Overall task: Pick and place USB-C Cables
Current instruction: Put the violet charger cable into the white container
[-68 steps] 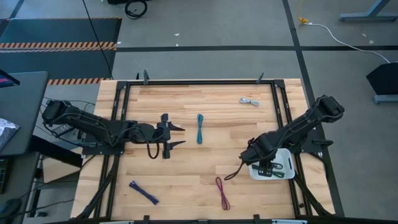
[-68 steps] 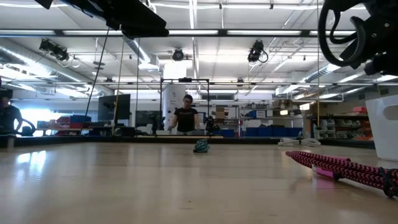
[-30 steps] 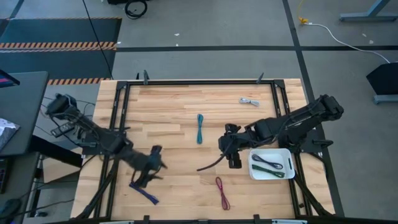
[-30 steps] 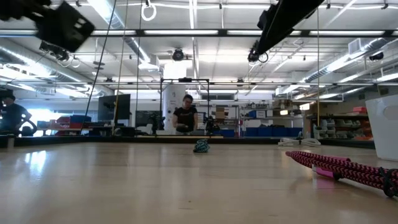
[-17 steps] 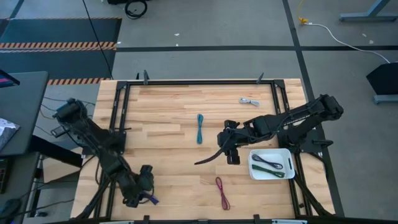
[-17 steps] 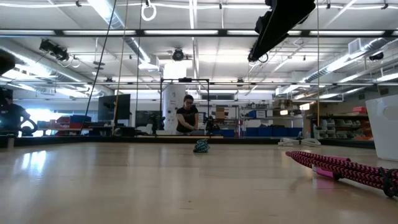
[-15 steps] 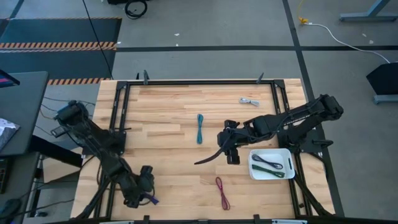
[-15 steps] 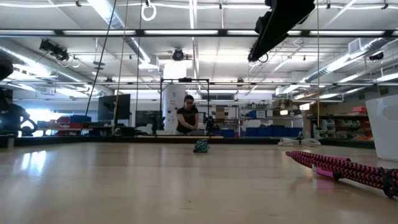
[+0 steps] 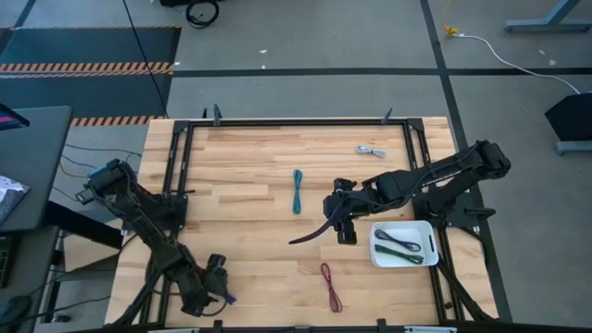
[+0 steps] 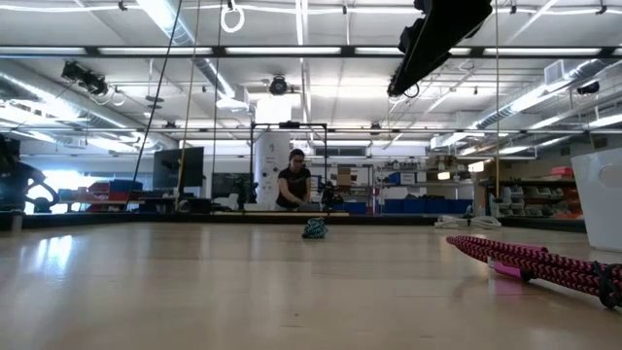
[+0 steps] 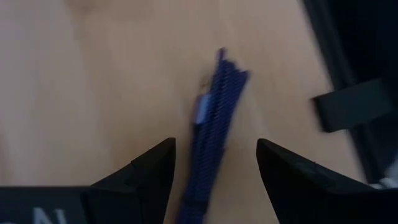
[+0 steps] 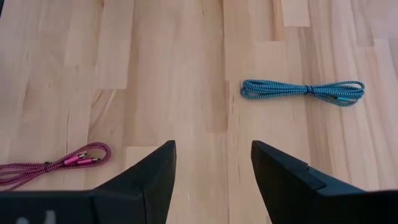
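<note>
1. Left gripper [image 9: 218,289]: I have it low at the near left corner of the table [image 9: 250,166]. My left wrist view shows both fingers [image 11: 146,171] spread wide, one to each side of the blue cable [image 11: 214,118]. They are not closed on it, and I hold nothing.
2. Blue cable: it lies flat on the wood between those fingers, with one end reaching past the fingertips. From above, only a small piece shows beside the gripper.
3. Right gripper [image 9: 342,214]: I have it above the middle of the table, right of centre. The right wrist view shows its fingers [image 12: 146,171] apart and empty over bare wood.
4. Teal cable [image 9: 298,191]: it lies at the table centre, stretched out straight, just left of the right gripper. It also appears in the right wrist view [image 12: 303,89] and the low view [image 10: 314,228].
5. Maroon cable [image 9: 329,286]: it lies near the front edge, right of centre, well apart from both grippers.
6. Pale grey cable [image 9: 371,150]: it lies near the far right part of the table.
7. White tray [image 9: 425,228]: it sits at the right edge. A purple cable [image 9: 395,238] and a green cable [image 9: 403,254] lie inside it.
8. Person [image 10: 294,187]: they are in the room far behind the table, seen in the low view.
</note>
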`<state>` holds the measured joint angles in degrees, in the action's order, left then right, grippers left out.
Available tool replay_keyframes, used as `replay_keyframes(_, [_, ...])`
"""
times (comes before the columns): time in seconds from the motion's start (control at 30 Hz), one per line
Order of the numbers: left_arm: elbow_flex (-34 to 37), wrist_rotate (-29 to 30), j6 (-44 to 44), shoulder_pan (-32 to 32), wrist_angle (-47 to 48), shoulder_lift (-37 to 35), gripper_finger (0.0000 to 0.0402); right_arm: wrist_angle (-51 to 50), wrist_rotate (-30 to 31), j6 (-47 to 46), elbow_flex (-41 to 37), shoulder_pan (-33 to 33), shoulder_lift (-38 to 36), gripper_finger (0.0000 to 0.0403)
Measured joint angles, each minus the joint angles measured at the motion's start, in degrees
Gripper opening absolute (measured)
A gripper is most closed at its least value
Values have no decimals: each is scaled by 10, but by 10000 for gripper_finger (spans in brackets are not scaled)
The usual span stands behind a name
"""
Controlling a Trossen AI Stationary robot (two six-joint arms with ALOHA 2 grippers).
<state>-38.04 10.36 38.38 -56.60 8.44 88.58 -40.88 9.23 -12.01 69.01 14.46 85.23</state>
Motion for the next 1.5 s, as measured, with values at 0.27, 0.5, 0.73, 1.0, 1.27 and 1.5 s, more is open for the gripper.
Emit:
replay_keyframes(0.27, [-4,9,13,-2,69,20,226,0,0,0,0,0,0,215])
replay_keyframes(0.5, [-3,21,-1,-2,72,26,181,0,0,0,0,0,0,215])
replay_keyframes(0.73, [-1,41,-3,-1,73,26,69,1,0,0,0,0,0,215])
replay_keyframes(1.0, [2,139,-17,27,77,1,30,12,3,1,0,-1,0,215])
replay_keyframes(1.27, [-16,335,-157,119,24,-34,32,88,3,69,0,0,0,215])
replay_keyframes(1.5, [-41,392,-294,208,-101,-69,28,149,3,150,0,1,0,211])
